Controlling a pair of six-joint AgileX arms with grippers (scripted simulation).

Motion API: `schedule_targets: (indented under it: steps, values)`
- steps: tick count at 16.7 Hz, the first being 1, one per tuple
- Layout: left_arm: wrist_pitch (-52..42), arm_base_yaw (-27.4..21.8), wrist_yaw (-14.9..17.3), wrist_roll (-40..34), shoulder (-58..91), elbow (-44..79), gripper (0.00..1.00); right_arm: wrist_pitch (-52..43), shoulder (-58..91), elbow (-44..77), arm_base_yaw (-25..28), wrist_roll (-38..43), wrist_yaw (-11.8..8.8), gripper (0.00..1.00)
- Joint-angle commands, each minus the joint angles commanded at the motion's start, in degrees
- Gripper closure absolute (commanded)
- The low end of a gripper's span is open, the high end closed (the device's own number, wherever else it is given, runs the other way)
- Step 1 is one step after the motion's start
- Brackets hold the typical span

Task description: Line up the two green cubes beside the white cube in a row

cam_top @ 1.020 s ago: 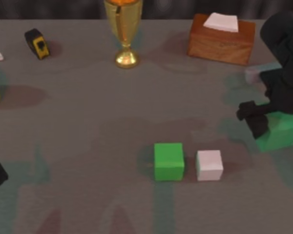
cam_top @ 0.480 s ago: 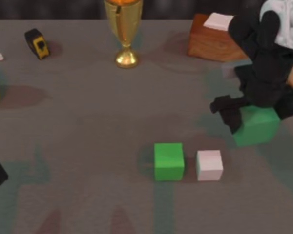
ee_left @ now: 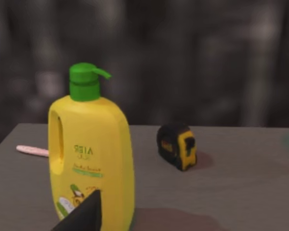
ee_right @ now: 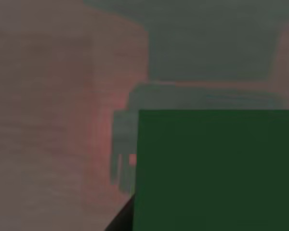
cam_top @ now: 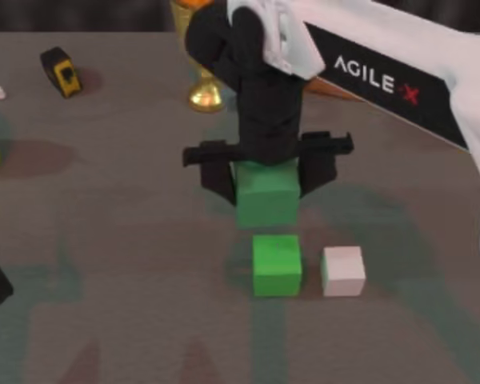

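Our right gripper (cam_top: 266,178) clamps the emerald cube (cam_top: 266,194); lime cube (cam_top: 277,265) and white cube (cam_top: 342,271) lie just below it.

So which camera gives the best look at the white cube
The top view: the white cube sits in full sight beside the lime cube. The right wrist view is partly filled by the dark green cube; the left wrist view shows no cubes.

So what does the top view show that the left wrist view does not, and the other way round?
Only the top view shows the right tool gripping the emerald-green cube, the lime-green cube beside the white cube, and a gold trophy. Only the left wrist view shows the yellow pump bottle whole. Both show the tape measure and the table.
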Motion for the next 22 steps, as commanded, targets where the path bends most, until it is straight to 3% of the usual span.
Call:
schedule_targets:
  steps: [4,8,14,22]
  values:
    - [0.0,0.0,0.0,0.0,0.0,0.0,0.00,-6.0,7.6,14.7,8.1,11.3,0.2,1.00]
    - [0.0,0.0,0.0,0.0,0.0,0.0,0.00,-8.5,10.7,20.2,11.7,16.2,0.3,1.00]
    - [0.0,0.0,0.0,0.0,0.0,0.0,0.00,-7.4,10.3,19.2,11.5,16.2,0.2,1.00]
    - [0.0,0.0,0.0,0.0,0.0,0.0,0.00,7.7,9.3,2.6,11.8,16.4,0.3,1.00]
